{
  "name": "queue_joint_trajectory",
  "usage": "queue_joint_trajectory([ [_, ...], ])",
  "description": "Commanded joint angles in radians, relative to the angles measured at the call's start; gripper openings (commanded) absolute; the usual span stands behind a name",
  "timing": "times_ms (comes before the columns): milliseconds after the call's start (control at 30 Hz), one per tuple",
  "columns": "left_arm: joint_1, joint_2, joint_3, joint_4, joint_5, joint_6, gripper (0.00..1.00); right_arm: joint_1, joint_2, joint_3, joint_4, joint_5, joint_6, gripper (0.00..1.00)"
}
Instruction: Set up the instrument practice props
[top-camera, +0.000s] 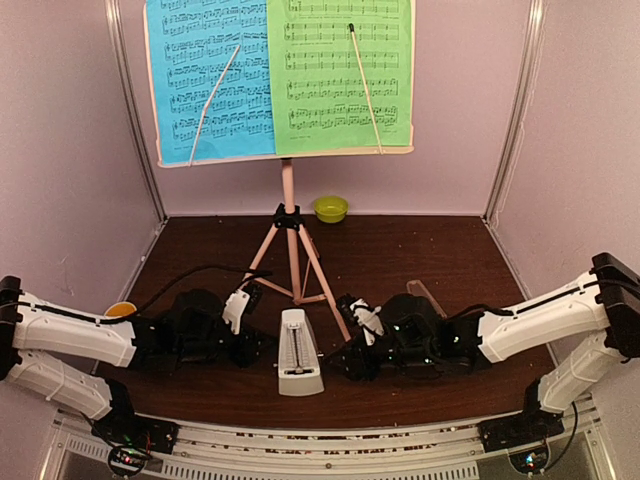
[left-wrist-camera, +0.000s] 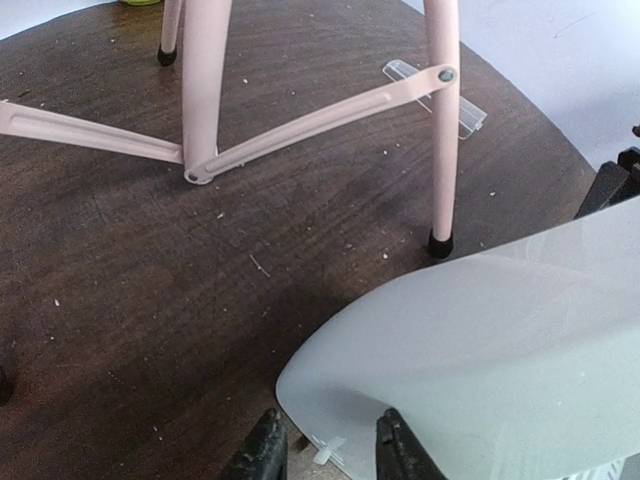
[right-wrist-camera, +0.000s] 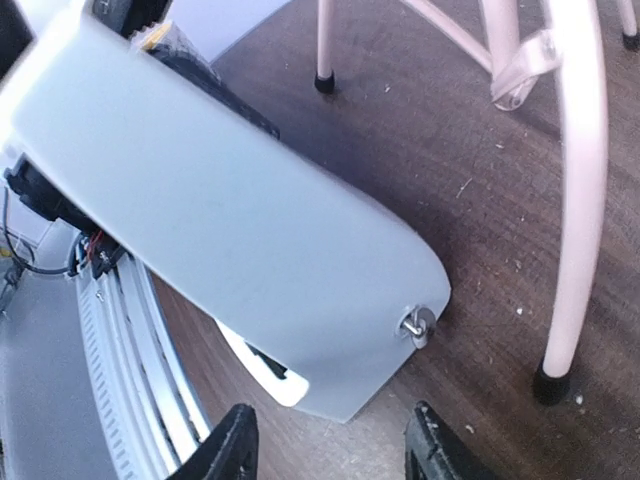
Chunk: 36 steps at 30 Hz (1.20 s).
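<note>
Top external coverage places the small white metronome (top-camera: 299, 355) upright on the tabletop (top-camera: 430, 255), just in front of the pink music stand (top-camera: 288, 200) and level with its front feet. The blue sheet (top-camera: 210, 75) and green sheet (top-camera: 340, 70) are carried side by side on the stand's desk. The left claw (left-wrist-camera: 330, 455) is set close against the metronome's left flank with its fingers partly apart; whether anything is pinched cannot be told. The right claw (right-wrist-camera: 332, 445) is spread wide and released, with the metronome's other flank just ahead. The metronome is judged rigid, light and smooth. Its tapered faces are likely to slide out of a squeeze, so it is best taken low, across the broad base. Behind the stand a lime-green bowl (top-camera: 331, 208) is seen, apparently holding nothing. Left of the stand a mug (top-camera: 120, 309) is mostly hidden, its contents unknown.
</note>
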Motion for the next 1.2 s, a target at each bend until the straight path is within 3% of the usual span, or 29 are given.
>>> queue_joint_trajectory([
  [0, 0.007, -0.009, -0.001, 0.041, 0.018, 0.019, 0.33, 0.021, -0.050, -0.016, 0.109, 0.070, 0.016, 0.60],
  [100, 0.007, 0.007, 0.006, 0.043, 0.025, 0.018, 0.34, 0.046, -0.051, 0.021, 0.113, 0.103, -0.016, 0.77],
  [300, 0.007, 0.027, 0.005, 0.062, 0.032, 0.014, 0.34, 0.098, -0.005, 0.138, 0.094, 0.196, -0.060, 0.80],
  [533, 0.007, 0.034, 0.009, 0.064, 0.034, 0.022, 0.34, 0.113, 0.081, 0.239, 0.041, 0.273, -0.063, 0.72],
  [833, 0.007, 0.031, 0.006, 0.067, 0.031, 0.024, 0.34, 0.118, 0.084, 0.209, 0.034, 0.276, -0.065, 0.66],
  [1167, 0.007, 0.027, 0.011, 0.061, 0.029, 0.032, 0.34, 0.120, 0.060, 0.171, 0.054, 0.305, -0.063, 0.38],
])
